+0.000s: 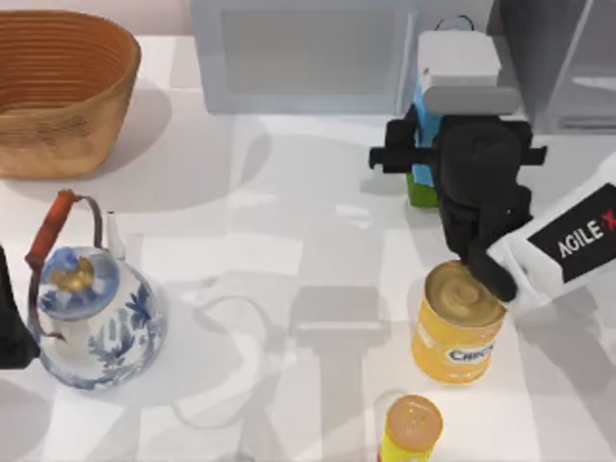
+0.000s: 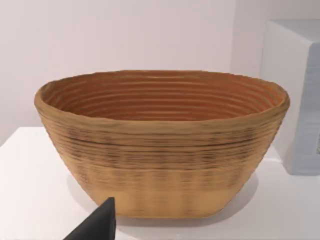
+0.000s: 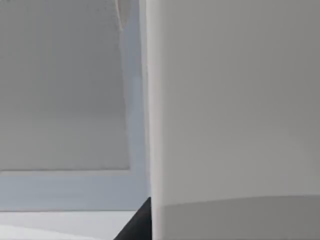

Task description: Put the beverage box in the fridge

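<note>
The right gripper [image 1: 438, 144] sits clamped on the beverage box [image 1: 452, 72], upright on the table just beside the fridge [image 1: 558, 58], so placing it inside remains.

bright, even rendered light falls on the white table [image 1: 289, 241], where soft grey overlapping shadows lie beside the basket [image 1: 58, 87] and the teapot [image 1: 91, 322]. the can [image 1: 457, 327] has a mild sheen on its lid. the right half of the right wrist view is a close, featureless grey-white surface.
</note>
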